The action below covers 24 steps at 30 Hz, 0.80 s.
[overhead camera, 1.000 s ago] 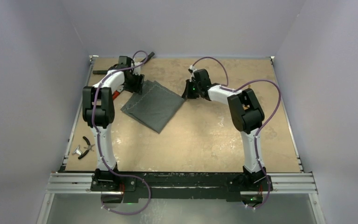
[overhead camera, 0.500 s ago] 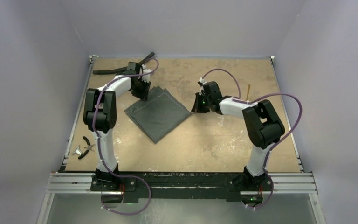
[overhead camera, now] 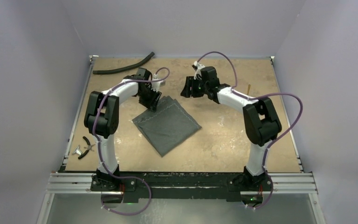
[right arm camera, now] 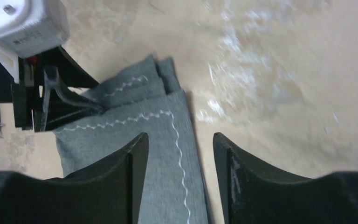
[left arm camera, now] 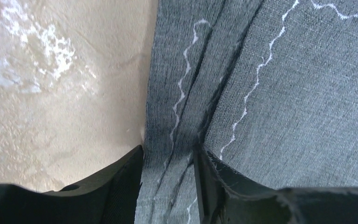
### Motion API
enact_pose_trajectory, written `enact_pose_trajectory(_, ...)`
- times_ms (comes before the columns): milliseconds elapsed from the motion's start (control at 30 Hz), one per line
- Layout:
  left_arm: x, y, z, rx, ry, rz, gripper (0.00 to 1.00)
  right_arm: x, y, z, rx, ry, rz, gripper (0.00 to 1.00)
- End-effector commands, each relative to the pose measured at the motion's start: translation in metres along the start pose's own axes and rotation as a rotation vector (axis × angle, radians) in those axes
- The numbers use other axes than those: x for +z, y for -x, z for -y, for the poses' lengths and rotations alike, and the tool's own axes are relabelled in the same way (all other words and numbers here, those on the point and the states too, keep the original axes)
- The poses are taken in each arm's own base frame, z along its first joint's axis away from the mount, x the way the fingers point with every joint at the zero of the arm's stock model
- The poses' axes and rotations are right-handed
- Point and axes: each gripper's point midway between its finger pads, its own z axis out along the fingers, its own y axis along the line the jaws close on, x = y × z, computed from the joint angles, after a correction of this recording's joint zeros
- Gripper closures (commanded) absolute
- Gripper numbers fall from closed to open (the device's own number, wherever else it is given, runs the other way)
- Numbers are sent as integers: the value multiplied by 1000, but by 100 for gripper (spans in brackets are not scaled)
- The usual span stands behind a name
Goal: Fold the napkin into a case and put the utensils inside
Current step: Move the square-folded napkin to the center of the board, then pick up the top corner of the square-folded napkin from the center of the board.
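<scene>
1. the napkin (overhead camera: pixel 170 126) lies folded in a diamond shape mid-table (overhead camera: pixel 223 144). its far-left corner sits right in the left gripper (left arm camera: pixel 168 156), and the wrist view shows the stacked hem layers loose between the two fingers, so it's not clamped on the cloth.
2. the right gripper (right arm camera: pixel 181 140) has its fingers spread with nothing between them. it hangs off the cloth, over the napkin's far corner.
3. the gold utensil (overhead camera: pixel 249 88) is way off at the far right of the table, well apart from both claws. can't make out the black one.
4. the left arm (overhead camera: pixel 121 87) reaches forward and bends in toward the middle. the right arm (overhead camera: pixel 233 97) stretches forward and angles left.
5. compared with half a second ago, the napkin has slid right and nearer to the bases with the left claw along for the ride. the right claw has left the napkin's right corner and moved further back.
</scene>
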Motion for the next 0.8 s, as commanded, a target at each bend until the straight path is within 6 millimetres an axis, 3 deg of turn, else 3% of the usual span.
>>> enact_pose_trajectory(0,-43,23,-4,10,14,63,56,23,4,-31,-100,209,-48,41)
enact_pose_trajectory(133,-46,34,-14,-13,18,92,55,47,-2,-35,-137,299,-102,41)
enact_pose_trajectory(367,-15,49,-19,-127,-65,127,58,75,-19,-26,-108,325,-147,49)
enact_pose_trajectory(567,12,62,-17,-175,-129,121,58,79,-28,-22,-98,321,-161,54)
enact_pose_trajectory(767,22,61,-15,-179,-147,111,59,77,-26,-31,-97,350,-154,65)
